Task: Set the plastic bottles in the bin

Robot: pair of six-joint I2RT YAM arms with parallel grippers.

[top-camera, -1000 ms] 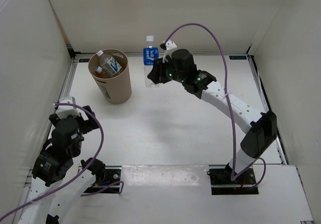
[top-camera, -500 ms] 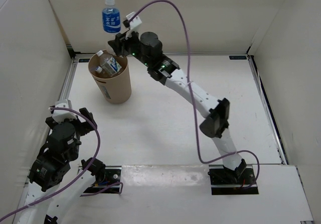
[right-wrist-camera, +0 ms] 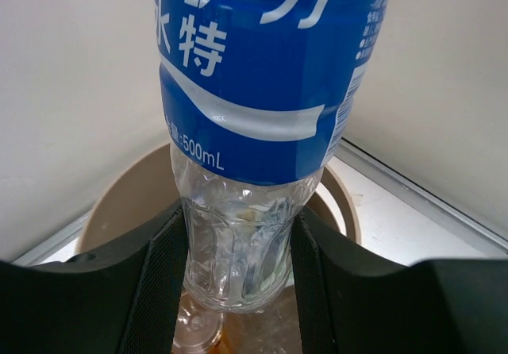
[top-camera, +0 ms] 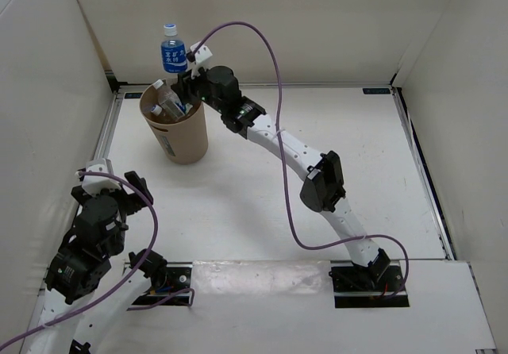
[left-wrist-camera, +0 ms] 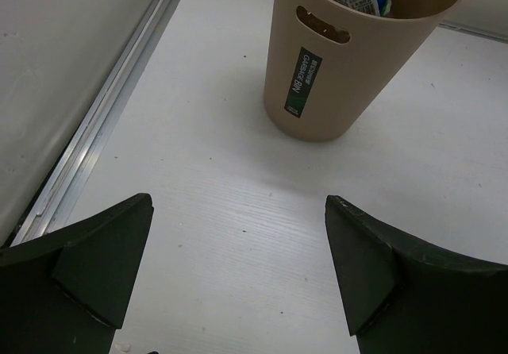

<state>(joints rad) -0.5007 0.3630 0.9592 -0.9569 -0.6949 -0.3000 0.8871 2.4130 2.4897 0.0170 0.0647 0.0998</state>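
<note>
**The blue bottle (top-camera: 174, 51) hangs above the bin (top-camera: 187, 141)**

At the upper left of the top view, the right gripper (top-camera: 187, 84) pinches the blue bottle low on its clear body, upright, right over the bin's mouth. Inside the bin lie other bottles (top-camera: 168, 102). At lower left, the left gripper (left-wrist-camera: 238, 271) has its jaws spread wide.
</note>
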